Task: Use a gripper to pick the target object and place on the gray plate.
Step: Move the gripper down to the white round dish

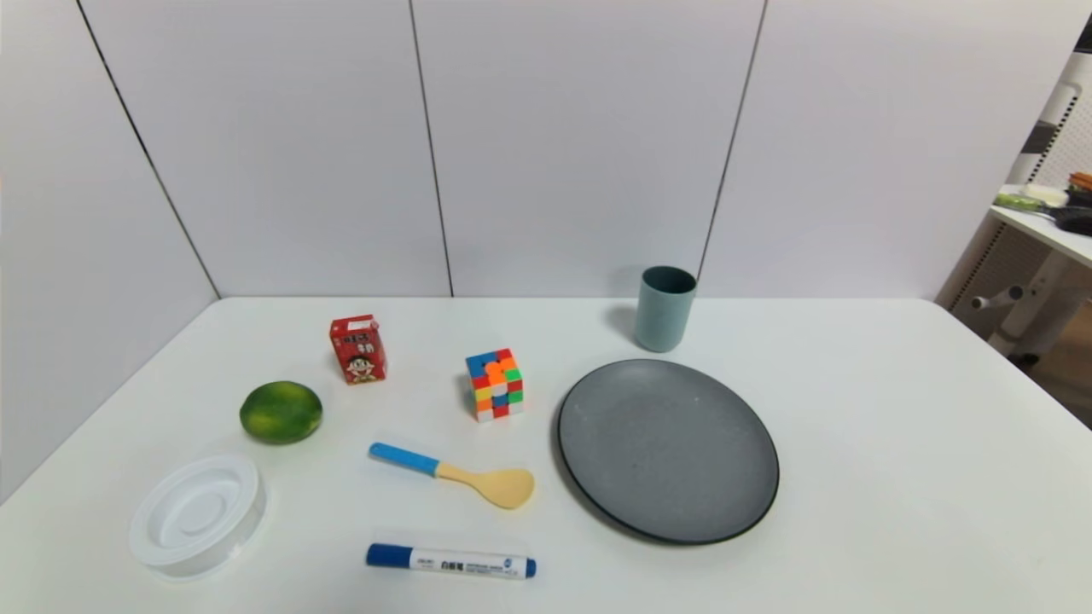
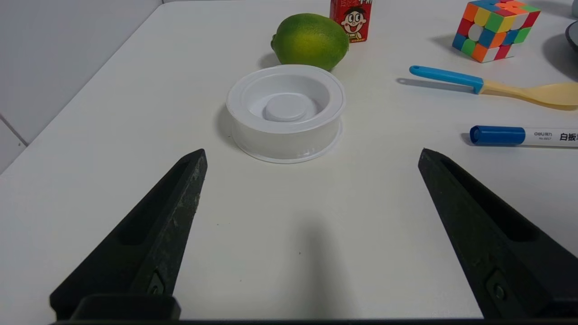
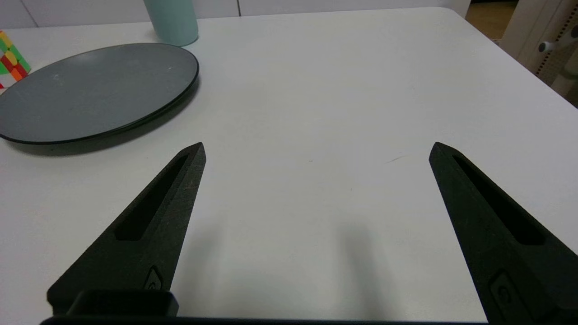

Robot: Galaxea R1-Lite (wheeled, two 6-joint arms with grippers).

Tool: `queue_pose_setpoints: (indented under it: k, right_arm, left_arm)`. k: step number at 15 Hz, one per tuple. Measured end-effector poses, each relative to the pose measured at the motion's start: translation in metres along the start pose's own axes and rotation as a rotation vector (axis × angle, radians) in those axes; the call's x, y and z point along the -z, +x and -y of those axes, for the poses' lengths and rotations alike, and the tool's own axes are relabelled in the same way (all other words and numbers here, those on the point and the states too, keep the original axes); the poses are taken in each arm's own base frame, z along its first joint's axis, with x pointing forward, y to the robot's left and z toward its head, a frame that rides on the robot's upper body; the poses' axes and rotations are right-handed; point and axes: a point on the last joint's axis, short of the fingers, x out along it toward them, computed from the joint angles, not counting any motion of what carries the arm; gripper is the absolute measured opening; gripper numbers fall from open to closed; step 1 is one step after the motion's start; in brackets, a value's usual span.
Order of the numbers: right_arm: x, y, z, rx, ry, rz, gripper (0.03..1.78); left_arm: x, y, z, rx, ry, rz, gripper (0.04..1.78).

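White target object [image 1: 194,515] on table [image 1: 887,477] beside lime [image 1: 281,412], gray plate [image 1: 668,449] well apart, left gripper [image 2: 311,155] spread wide facing it, right gripper [image 3: 316,151] spread wide over bare table.

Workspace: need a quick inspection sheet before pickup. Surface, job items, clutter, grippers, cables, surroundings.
Surface: white table, flat, nothing spilled.
Job's things: white container at the near left, upright, untouched; gray plate right of centre, nothing on it.
Clutter: lime just behind the container, red carton, colour cube, spoon, blue marker, blue-gray cup behind the plate.
Grippers: left gripper open, facing the container, short of it; right gripper open over bare table beside the plate.
Cables: nothing seen.
Surroundings: white wall panels; another desk at far right.
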Motion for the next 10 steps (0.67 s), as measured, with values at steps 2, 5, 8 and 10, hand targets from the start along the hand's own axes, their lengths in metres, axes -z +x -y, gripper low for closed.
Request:
queue_pose_setpoints:
  k: [2, 5, 8, 10]
  right_arm:
    - [0.0000, 0.0000, 0.0000, 0.000, 0.000, 0.000, 1.71]
    - [0.0001, 0.0000, 0.0000, 0.000, 0.000, 0.000, 1.71]
    - [0.0002, 0.0000, 0.0000, 0.000, 0.000, -0.001, 1.71]
    - [0.0001, 0.0000, 0.0000, 0.000, 0.000, 0.000, 1.71]
  left_arm:
    - [0.0000, 0.0000, 0.0000, -0.001, 0.000, 0.000, 1.69]
    - [0.0000, 0.0000, 0.0000, -0.001, 0.000, 0.000, 1.69]
    - [0.0000, 0.0000, 0.0000, -0.004, -0.006, 0.000, 1.69]
    - [0.0000, 0.0000, -0.0001, -0.007, -0.010, 0.000, 1.69]
